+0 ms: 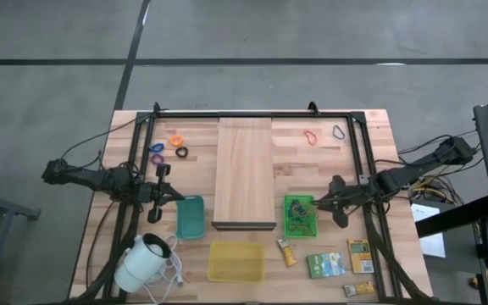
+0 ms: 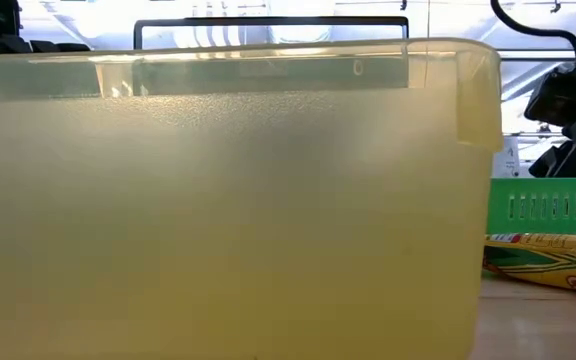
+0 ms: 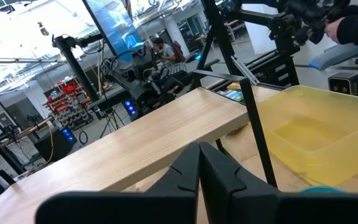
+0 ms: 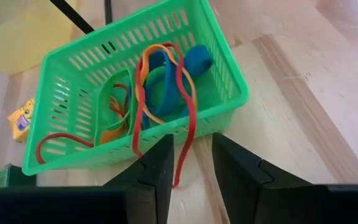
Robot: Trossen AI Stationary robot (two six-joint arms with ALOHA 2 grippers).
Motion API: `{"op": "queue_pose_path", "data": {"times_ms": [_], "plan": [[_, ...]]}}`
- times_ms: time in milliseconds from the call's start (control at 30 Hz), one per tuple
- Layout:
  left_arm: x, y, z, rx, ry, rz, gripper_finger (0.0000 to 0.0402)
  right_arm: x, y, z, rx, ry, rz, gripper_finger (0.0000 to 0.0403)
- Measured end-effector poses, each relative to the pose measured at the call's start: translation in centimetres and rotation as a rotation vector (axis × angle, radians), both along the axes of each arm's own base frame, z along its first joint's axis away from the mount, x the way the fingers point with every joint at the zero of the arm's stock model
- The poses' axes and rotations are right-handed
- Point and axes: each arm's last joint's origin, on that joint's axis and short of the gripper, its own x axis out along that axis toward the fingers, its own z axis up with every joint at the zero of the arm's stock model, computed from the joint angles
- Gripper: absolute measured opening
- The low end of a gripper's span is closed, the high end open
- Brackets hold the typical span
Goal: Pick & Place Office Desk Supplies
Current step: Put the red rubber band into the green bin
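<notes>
We hold the right gripper [image 4: 188, 165] just beside the green basket [image 4: 225, 59], jaws parted with a red rubber band [image 4: 185, 134] trailing over the rim between them. We should make sure the loop drops fully inside. The left gripper [image 3: 199, 171] waits clenched by the wooden board [image 3: 142, 140].

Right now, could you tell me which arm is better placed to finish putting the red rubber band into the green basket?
The right. Its claw hangs open at the green basket, with the red rubber band draped over the rim. The left claw is shut, beside the teal tray.
</notes>
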Motion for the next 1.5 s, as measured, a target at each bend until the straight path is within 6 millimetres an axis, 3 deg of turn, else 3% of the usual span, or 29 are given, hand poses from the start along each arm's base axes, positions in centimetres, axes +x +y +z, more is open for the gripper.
{"op": "queue_pose_path", "data": {"times_ms": [600, 1200, 1500], "plan": [[0.00, 0.01, -0.01, 0.000, 0.000, 0.001, 0.0012, 0.25, 0.11, -0.16, 0.009, -0.054, 0.011, 0.0103], [0.00, 0.00, -0.01, 0.000, 0.000, 0.000, 0.0012, 0.23, 0.11, -0.19, 0.009, -0.051, 0.012, 0.0014], [0.00, 0.00, -0.01, 0.000, 0.000, 0.000, 0.0012, 0.23, 0.11, -0.17, 0.028, -0.048, -0.001, 0.0009]]}}
